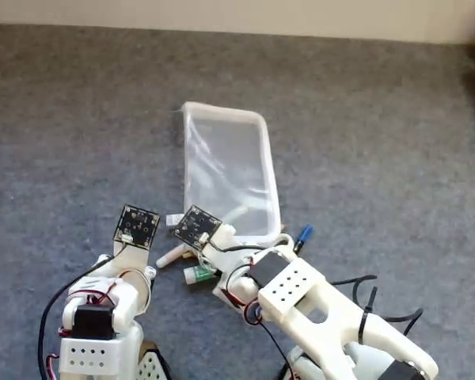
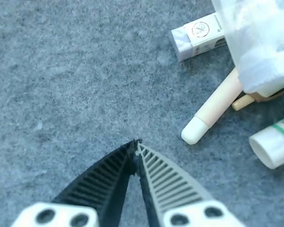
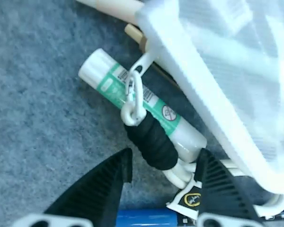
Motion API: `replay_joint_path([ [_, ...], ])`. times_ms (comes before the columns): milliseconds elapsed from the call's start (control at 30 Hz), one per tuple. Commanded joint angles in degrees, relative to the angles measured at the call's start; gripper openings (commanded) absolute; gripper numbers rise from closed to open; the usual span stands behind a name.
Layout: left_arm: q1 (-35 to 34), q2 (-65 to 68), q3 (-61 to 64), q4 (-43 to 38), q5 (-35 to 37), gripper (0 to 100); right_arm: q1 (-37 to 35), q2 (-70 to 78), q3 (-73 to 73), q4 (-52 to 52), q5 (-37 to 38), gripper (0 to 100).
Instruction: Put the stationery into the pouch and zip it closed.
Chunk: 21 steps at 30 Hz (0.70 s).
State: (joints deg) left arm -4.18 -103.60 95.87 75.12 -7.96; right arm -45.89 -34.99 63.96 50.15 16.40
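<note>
The white see-through pouch (image 1: 229, 170) lies flat mid-table, its near end beside the stationery. A cream pen (image 2: 213, 109), a boxed eraser (image 2: 199, 35) and a green-and-white glue stick (image 2: 274, 144) lie on the carpet by that end. My left gripper (image 2: 135, 144) is shut and holds nothing, hovering over bare carpet short of the cream pen. My right gripper (image 3: 163, 165) is open, its fingers on either side of the black zipper pull (image 3: 151, 139), which hangs from a white clip (image 3: 135, 101) over the glue stick (image 3: 142, 99). A blue pen (image 1: 302, 235) lies at the pouch's near right corner.
Grey carpet (image 1: 79, 134) covers the table, with free room left, right and beyond the pouch. Both arm bases stand at the near edge, and black cables (image 1: 364, 293) trail by the right arm.
</note>
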Motion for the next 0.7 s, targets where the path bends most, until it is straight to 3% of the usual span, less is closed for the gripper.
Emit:
replay_joint_path([
  [0, 0.7, -0.3, 1.3, 0.5, 0.4, 1, -0.4, -0.4, -0.3, 0.0, 0.3, 19.5],
  [300, 0.7, -0.3, 1.3, 0.5, 0.4, 1, -0.4, 0.1, 0.2, -5.1, 0.2, 19.0],
  [667, 0.7, -0.3, 1.3, 0.5, 0.4, 1, -0.4, -0.6, -0.4, -3.3, 0.4, 1.7],
])
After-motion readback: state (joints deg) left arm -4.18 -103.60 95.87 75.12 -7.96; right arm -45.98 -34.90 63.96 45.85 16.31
